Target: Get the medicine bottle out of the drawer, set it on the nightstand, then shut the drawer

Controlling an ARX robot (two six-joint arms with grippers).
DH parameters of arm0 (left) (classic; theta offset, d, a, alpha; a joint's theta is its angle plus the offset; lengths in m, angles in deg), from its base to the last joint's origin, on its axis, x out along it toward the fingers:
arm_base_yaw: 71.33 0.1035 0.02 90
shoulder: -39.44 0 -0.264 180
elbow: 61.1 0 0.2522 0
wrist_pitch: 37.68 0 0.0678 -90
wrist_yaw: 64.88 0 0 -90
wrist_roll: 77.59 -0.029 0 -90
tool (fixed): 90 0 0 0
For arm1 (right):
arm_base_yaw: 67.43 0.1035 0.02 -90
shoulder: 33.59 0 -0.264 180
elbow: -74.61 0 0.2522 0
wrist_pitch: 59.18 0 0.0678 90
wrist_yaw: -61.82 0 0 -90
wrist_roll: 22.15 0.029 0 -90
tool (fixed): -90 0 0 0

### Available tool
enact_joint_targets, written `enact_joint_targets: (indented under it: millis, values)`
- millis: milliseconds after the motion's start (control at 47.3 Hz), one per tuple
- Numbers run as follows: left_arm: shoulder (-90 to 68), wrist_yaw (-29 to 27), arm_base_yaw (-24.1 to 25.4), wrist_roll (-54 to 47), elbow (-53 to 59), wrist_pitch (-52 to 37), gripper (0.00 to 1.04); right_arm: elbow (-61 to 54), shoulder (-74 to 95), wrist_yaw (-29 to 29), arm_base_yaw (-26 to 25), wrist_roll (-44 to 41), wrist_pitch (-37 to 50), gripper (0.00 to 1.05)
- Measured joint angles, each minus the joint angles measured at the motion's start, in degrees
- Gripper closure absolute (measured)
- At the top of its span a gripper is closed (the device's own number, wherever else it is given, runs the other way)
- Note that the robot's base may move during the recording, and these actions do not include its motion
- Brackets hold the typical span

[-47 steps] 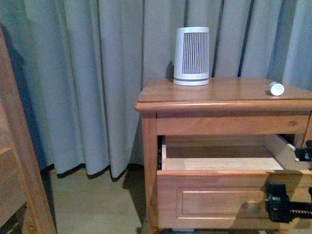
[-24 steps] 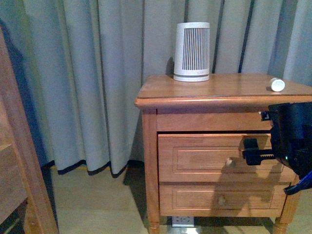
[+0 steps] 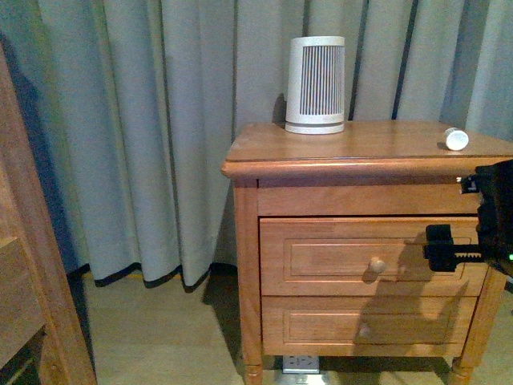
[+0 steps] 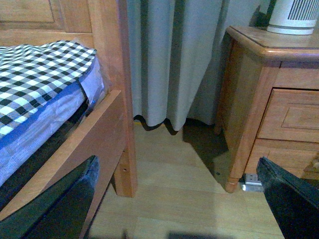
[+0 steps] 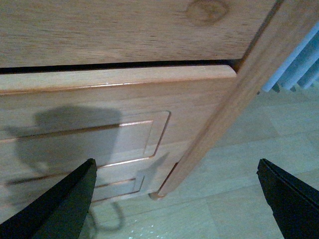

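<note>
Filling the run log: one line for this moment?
medicine bottle: on nightstand top | drawer: closed | right gripper: at drawer front, empty | left gripper: open, idle

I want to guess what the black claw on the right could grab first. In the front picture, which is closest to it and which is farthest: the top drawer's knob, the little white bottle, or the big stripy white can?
1. The upper drawer's knob, just to the left of the right gripper.
2. The medicine bottle, above it on the nightstand top's right end.
3. The ribbed white canister, up at the top's back, farthest left.
</note>
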Motion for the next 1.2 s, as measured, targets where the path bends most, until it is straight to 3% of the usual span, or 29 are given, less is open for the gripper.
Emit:
enact_joint_targets:
  millis: [169, 317, 592, 845, 1036, 1078, 1205]
  values:
    - [0.0, 0.0, 0.0, 0.0, 0.0, 0.0, 0.07, -12.0, -13.1, 0.5, 1.6, 3.8, -0.6, 0.07]
    - [0.0, 0.0, 0.0, 0.0, 0.0, 0.0, 0.07, -28.0, -34.4, 3.3, 1.8, 5.3, -1.2, 0.07]
    - [0.0, 0.0, 0.0, 0.0, 0.0, 0.0, 0.07, -44.7, -72.5, 10.6, 2.0, 6.3, -16.6, 0.07]
    - [0.0, 0.0, 0.0, 0.0, 0.0, 0.0, 0.07, -55.5, -103.3, 21.7, 12.6, 2.4, -30.1, 0.07]
    - [0.0, 0.0, 0.0, 0.0, 0.0, 0.0, 0.07, -57.8, -108.2, 22.3, 14.4, 2.4, -32.9, 0.07]
    - [0.0, 0.0, 0.0, 0.0, 0.0, 0.0, 0.07, -57.8, -109.5, 18.3, 13.3, 2.2, -33.7, 0.09]
    - [0.0, 0.0, 0.0, 0.0, 0.0, 0.0, 0.07, -60.0, -117.5, -10.0, 2.8, 1.2, -36.5, 0.27]
